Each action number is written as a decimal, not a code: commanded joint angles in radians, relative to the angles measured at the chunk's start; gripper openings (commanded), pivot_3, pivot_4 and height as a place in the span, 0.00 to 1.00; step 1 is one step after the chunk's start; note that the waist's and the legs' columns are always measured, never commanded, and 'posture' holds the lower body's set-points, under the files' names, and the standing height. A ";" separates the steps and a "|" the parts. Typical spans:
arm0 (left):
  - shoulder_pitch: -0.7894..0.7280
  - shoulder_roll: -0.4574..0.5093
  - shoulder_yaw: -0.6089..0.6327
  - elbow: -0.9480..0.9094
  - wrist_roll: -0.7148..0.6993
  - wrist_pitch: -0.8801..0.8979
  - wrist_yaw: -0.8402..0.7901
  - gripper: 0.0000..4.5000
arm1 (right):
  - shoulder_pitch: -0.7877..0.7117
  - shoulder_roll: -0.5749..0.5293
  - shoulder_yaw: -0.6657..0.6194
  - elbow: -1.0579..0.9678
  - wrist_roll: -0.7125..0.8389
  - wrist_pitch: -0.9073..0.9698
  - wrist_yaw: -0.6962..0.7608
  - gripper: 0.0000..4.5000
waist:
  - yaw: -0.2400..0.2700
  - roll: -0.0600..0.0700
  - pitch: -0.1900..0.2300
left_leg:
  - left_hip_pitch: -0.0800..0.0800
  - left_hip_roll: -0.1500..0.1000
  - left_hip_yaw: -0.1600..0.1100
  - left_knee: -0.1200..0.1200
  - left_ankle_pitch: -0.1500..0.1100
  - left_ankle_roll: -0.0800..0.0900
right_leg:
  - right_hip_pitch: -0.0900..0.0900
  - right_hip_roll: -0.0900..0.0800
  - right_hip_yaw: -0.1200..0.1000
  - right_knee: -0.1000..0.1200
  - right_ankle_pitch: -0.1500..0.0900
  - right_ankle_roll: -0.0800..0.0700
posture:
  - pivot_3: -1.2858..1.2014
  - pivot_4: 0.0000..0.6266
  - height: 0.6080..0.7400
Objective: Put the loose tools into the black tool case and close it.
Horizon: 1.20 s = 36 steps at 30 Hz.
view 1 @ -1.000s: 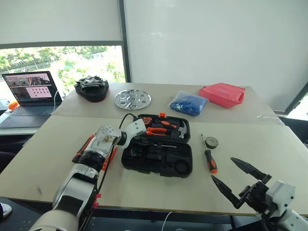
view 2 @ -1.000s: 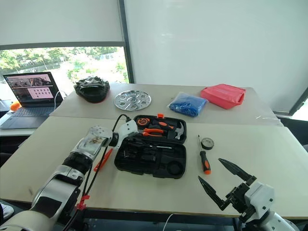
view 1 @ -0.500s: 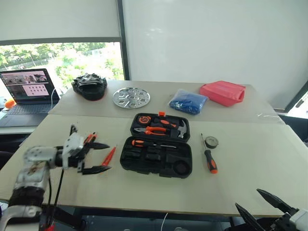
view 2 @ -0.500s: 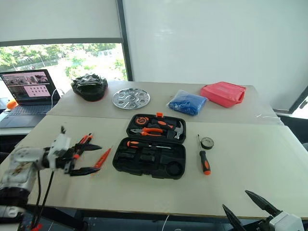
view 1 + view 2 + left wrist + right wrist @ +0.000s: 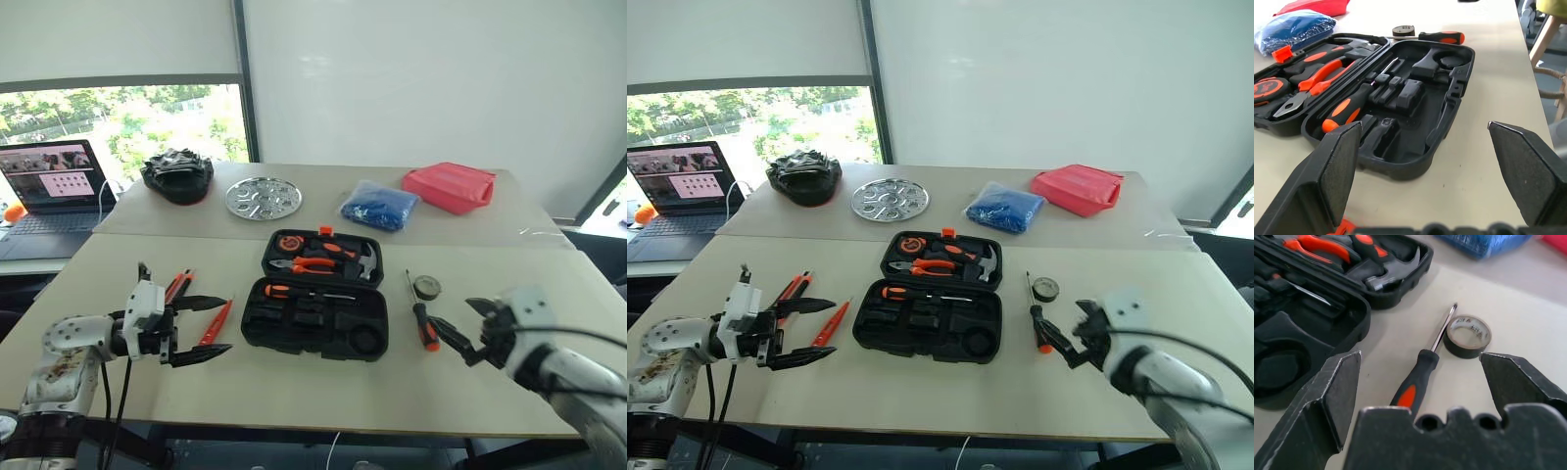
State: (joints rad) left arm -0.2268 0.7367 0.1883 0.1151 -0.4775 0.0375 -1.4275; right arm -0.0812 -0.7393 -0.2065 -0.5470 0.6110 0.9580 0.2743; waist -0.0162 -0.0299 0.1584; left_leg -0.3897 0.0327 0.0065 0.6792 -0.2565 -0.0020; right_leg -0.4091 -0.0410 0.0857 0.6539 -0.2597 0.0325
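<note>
2 grippers hovered on either side of the open black tool case (image 5: 315,304), both spread wide and empty. 1 screwdriver (image 5: 297,291) lay inside the case. Right of the case lay another screwdriver (image 5: 422,318) and the tape roll (image 5: 426,287), just before the right gripper (image 5: 466,329). Left of the case, near the left gripper (image 5: 204,326), lay the slim tester screwdriver (image 5: 217,322) and the utility knife (image 5: 176,285).

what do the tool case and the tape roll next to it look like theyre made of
Tool case: probably matte black moulded plastic, given its shaped recesses and dull sheen. Tape roll: looks like dark, slightly glossy vinyl tape wound on a pale, printed core, possibly cardboard.
</note>
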 commanded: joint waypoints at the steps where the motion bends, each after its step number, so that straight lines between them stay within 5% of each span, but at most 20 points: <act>1: 0.003 -0.002 0.004 -0.057 -0.023 0.012 0.027 0.98 | -0.111 -0.006 0.078 0.093 -0.024 0.146 -0.019 1.00 | 0.000 0.000 0.000 | -0.001 0.000 0.000 0.000 0.000 0.000 | -0.001 0.000 0.000 -0.001 0.000 0.000 | 0.52 0.24 1.00; 5: 0.018 -0.008 0.004 -0.089 -0.025 0.015 0.053 1.00 | -0.199 -0.011 0.160 0.195 -0.071 0.235 -0.022 0.83 | -0.001 0.000 0.000 | -0.004 0.000 0.000 0.000 -0.001 0.001 | -0.002 -0.002 0.000 -0.005 0.001 0.002 | 0.52 0.24 1.00; 13: 0.051 -0.011 0.015 -0.114 -0.024 0.004 0.089 1.00 | -0.207 -0.006 0.103 0.200 -0.088 0.182 0.035 0.23 | 0.001 0.000 0.000 | -0.011 -0.001 0.000 0.001 -0.001 0.001 | -0.009 -0.002 0.000 -0.005 0.003 0.003 | 0.52 0.24 1.00; 21: 0.100 -0.023 0.040 -0.161 -0.044 0.011 0.146 1.00 | -0.201 -0.014 -0.021 0.108 -0.063 -0.203 0.300 0.22 | -0.010 0.000 0.000 | -0.015 0.000 0.000 0.001 -0.001 0.001 | -0.013 -0.002 0.000 -0.005 0.003 0.003 | 0.52 0.24 1.00; 24: 0.118 -0.029 0.047 -0.179 -0.057 0.018 0.170 1.00 | -0.302 -0.075 0.131 0.111 -0.104 -0.326 0.511 0.22 | -0.025 0.001 0.001 | -0.014 0.000 0.001 0.001 -0.001 0.001 | -0.013 -0.002 0.000 -0.004 0.004 0.002 | 0.52 0.24 1.00; 31: 0.127 -0.034 0.032 -0.210 -0.066 0.043 0.189 1.00 | -0.670 -0.043 0.602 0.360 -0.394 -0.350 0.712 0.22 | -0.036 0.001 0.001 | -0.011 0.001 0.001 0.001 0.000 0.001 | -0.012 0.000 0.000 -0.003 0.006 0.000 | 0.52 0.24 1.00; 36: 0.148 -0.033 0.036 -0.236 -0.069 0.054 0.196 1.00 | -0.767 -0.017 0.729 0.530 -0.532 -0.412 0.791 0.22 | -0.019 0.001 0.001 | -0.015 0.000 0.000 0.001 0.000 0.001 | -0.016 -0.003 -0.004 -0.003 0.006 0.000 | 0.52 0.24 1.00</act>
State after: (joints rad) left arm -0.0828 0.6996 0.2153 -0.0774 -0.5218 0.0894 -1.2353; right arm -0.8106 -0.7550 0.5178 -0.0436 0.1259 0.5831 1.0388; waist -0.0351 -0.0289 0.1591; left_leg -0.4055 0.0326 0.0061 0.6805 -0.2564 -0.0009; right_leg -0.4248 -0.0441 0.0820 0.6500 -0.2538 0.0327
